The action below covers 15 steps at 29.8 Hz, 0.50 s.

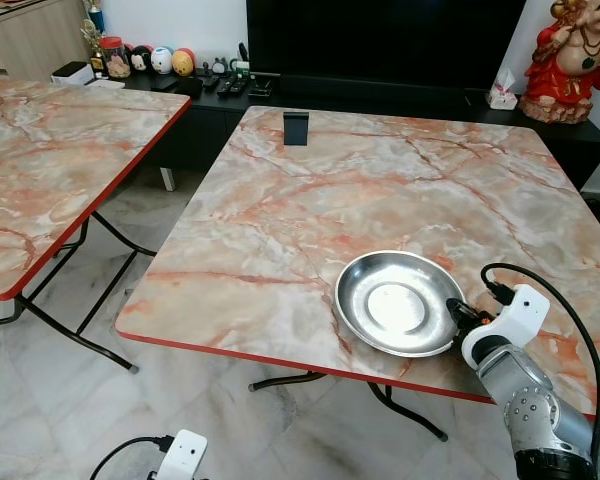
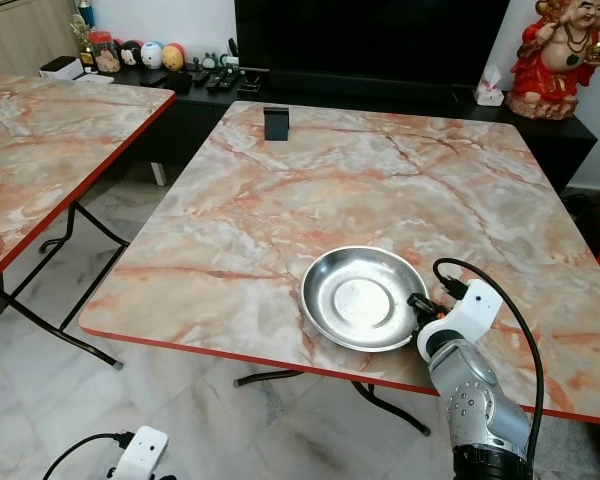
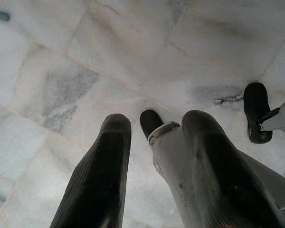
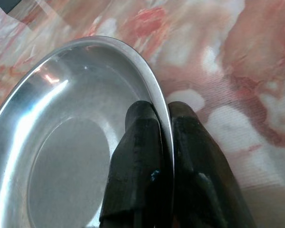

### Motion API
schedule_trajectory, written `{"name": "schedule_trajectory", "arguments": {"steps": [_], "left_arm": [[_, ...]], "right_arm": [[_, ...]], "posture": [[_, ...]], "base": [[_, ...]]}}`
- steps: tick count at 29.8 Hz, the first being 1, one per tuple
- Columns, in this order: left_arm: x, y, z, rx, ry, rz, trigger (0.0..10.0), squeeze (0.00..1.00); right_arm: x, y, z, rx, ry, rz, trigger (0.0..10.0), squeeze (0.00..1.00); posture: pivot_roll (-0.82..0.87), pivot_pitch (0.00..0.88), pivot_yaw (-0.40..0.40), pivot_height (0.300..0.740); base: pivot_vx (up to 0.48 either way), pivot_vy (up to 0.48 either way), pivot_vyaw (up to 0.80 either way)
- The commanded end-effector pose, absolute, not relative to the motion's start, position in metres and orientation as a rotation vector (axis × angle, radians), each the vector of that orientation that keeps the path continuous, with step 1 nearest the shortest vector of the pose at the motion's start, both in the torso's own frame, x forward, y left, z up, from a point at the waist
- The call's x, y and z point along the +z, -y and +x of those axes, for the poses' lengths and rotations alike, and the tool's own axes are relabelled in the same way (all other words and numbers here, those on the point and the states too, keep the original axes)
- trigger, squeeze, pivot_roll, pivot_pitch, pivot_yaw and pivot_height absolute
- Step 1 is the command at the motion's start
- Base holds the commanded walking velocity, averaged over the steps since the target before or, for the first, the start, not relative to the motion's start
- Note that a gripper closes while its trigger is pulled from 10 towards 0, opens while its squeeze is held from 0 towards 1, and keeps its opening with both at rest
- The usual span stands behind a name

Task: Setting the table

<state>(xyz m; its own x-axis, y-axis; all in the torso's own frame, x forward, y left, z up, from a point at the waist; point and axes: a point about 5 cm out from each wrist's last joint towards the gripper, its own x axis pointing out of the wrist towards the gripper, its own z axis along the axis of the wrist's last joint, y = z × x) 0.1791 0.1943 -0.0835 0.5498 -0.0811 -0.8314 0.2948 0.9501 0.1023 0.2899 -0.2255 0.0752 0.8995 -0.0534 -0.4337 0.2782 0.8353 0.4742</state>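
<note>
A round stainless-steel plate lies on the marble-patterned table, near its front edge on the right side. My right gripper is at the plate's right rim. The right wrist view shows this gripper shut on the plate, one black finger inside the rim and one outside. The plate rests flat on the tabletop. My left arm hangs idle low at the left. In its wrist view the left gripper is open over the pale floor.
A small black stand sits at the table's far edge. A second marble table stands to the left across a floor gap. Behind are a dark TV console with small items and a red statue.
</note>
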Motion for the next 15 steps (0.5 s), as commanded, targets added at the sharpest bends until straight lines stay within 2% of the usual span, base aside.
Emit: {"name": "schedule_trajectory", "arguments": {"steps": [1,3,5,8,9,13,14,15], "left_arm": [[-0.083,-0.196,0.18,-0.227,-0.975,0.244,10.0,0.0],[-0.083,-0.197,0.181,-0.224,-0.975,0.242,10.0,0.0],[-0.082,-0.201,0.18,-0.219,-0.976,0.242,10.0,0.0],[-0.082,-0.207,0.179,-0.213,-0.979,0.244,10.0,0.0],[-0.081,-0.209,0.178,-0.21,-0.98,0.245,10.0,0.0],[-0.082,-0.205,0.18,-0.213,-0.976,0.241,10.0,0.0],[-0.082,-0.204,0.18,-0.214,-0.976,0.241,10.0,0.0],[-0.082,-0.204,0.18,-0.215,-0.975,0.24,10.0,0.0]], "right_arm": [[0.054,0.227,0.279,-0.219,-0.541,0.496,10.0,0.0],[0.052,0.227,0.278,-0.222,-0.548,0.485,10.0,0.04],[0.053,0.227,0.278,-0.223,-0.545,0.485,10.0,0.95],[0.053,0.228,0.278,-0.22,-0.551,0.473,10.0,0.91],[0.053,0.228,0.278,-0.219,-0.551,0.47,10.0,0.97],[0.053,0.232,0.277,-0.236,-0.549,0.438,10.0,1.0],[0.053,0.232,0.277,-0.232,-0.549,0.429,10.0,0.51],[0.053,0.232,0.278,-0.229,-0.549,0.425,10.0,0.51]], "posture": [[-0.01,0.0,-0.034,0.736],[-0.01,0.0,-0.035,0.736],[-0.01,0.0,-0.035,0.736],[-0.01,0.0,-0.036,0.736],[-0.01,0.0,-0.036,0.736],[-0.01,0.0,-0.037,0.736],[-0.01,0.0,-0.036,0.736],[-0.01,0.0,-0.036,0.736]], "base": [[0.0,0.0,0.0],[0.0,0.0,0.0],[0.0,0.0,0.0],[0.0,0.0,0.0],[0.0,0.0,0.0],[0.0,0.0,0.0],[0.0,0.0,0.0],[0.0,0.0,0.0]]}}
